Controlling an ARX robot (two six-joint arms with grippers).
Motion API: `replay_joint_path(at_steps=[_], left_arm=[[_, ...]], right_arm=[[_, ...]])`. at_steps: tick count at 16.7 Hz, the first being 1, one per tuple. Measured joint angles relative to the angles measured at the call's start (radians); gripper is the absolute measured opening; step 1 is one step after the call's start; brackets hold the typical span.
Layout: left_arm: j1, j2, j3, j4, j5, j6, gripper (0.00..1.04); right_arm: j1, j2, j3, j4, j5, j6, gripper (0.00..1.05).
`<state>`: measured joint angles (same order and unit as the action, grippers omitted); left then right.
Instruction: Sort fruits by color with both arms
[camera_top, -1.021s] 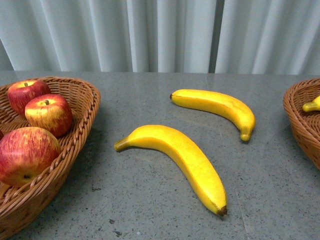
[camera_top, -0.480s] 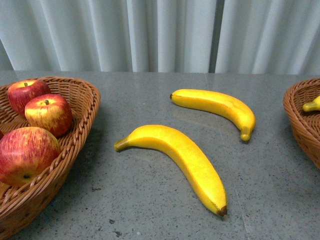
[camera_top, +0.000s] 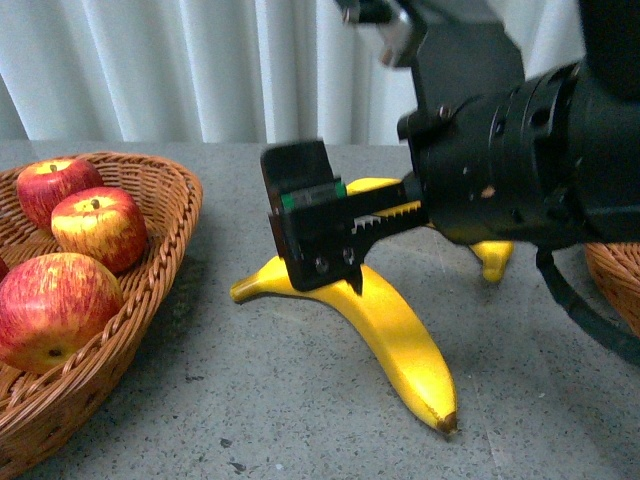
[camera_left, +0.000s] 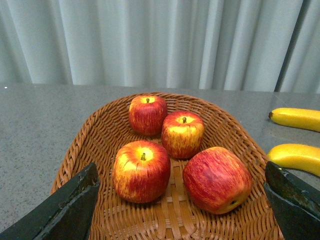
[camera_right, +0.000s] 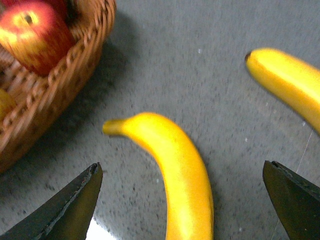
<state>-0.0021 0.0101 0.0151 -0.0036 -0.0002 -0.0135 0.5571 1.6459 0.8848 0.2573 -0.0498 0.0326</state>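
Two yellow bananas lie on the grey table. The near banana (camera_top: 400, 340) (camera_right: 185, 175) lies under my open right gripper (camera_top: 305, 225) (camera_right: 182, 205), between its spread fingers (camera_right: 75, 205) and not touched by them. The far banana (camera_right: 287, 82) is mostly hidden by the arm in the front view, where only its ends show. Several red apples (camera_left: 141, 170) (camera_top: 97, 228) sit in the left wicker basket (camera_left: 100, 130) (camera_top: 165, 250). My left gripper (camera_left: 182, 205) hangs open over that basket, holding nothing. It is out of the front view.
A second wicker basket (camera_top: 612, 275) stands at the right edge, largely behind the right arm. A pale curtain (camera_top: 150, 70) closes off the back of the table. In the left wrist view both bananas (camera_left: 295, 118) lie beyond the apple basket's rim.
My right arm has come into the front view from the right and now hangs over the near banana, covering most of the far one. The fruits have not moved.
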Motion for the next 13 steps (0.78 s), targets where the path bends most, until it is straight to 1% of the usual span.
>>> replay_joint_path(at_steps=[4,7,12,13], left_arm=[[0.000,0.000,0.000,0.000,0.000,0.000,0.98],[0.000,0.000,0.000,0.000,0.000,0.000,0.98],[0.000,0.000,0.000,0.000,0.000,0.000,0.98],[0.000,0.000,0.000,0.000,0.000,0.000,0.98]], right_arm=[[0.014,0.067,0.024,-0.126,-0.009,-0.028,0.98],[0.038,0.085,0.029,-0.138,-0.004,-0.044,0.98],[0.039,0.174,0.079,-0.169,0.025,-0.060,0.98],[0.039,0.175,0.080,-0.169,0.025,-0.060,0.97]])
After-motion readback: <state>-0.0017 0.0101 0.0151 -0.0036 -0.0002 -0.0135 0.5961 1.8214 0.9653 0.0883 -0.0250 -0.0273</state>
